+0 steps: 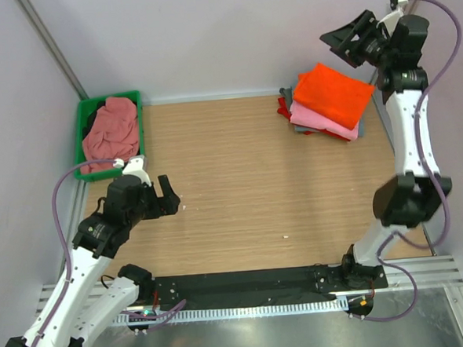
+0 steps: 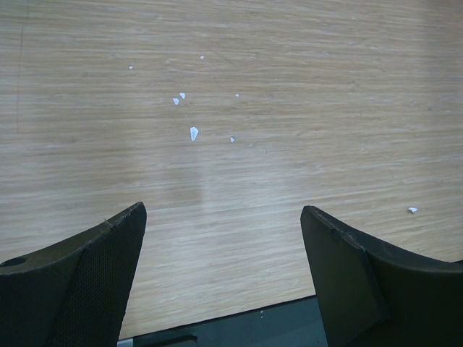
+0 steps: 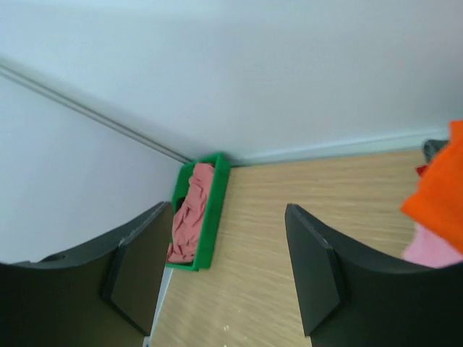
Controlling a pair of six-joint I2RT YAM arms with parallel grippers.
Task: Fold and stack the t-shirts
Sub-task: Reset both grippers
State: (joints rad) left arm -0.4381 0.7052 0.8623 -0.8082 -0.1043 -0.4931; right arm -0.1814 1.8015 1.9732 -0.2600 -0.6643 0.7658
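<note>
T-shirts sit in two places on the wooden worktop (image 1: pixel 248 188), at opposite far corners. At the far right corner is the stack (image 1: pixel 326 109). An orange t-shirt (image 1: pixel 333 92) lies folded flat on top, with a pink t-shirt (image 1: pixel 322 119) under it. A red t-shirt (image 1: pixel 283 107) shows at the left edge, and a sliver of grey cloth (image 1: pixel 300 131) peeks out lowest, too little to name. At the far left corner the green bin (image 1: pixel 82 127) holds a dusty-pink t-shirt (image 1: pixel 113 133), crumpled and unfolded, with some dark cloth (image 1: pixel 94 119) beside it. Judging by that, most of the job looks done: several shirts are folded and stacked, and at least one is left to take out, fold and add. The right fingers (image 3: pixel 325 275) hang high above the stack, spread, with nothing between them. The left fingers (image 2: pixel 79 282) hover well above bare wood near the bin, spread wide and holding nothing. Tiny white specks (image 2: pixel 193 133) dot the wood there.
</note>
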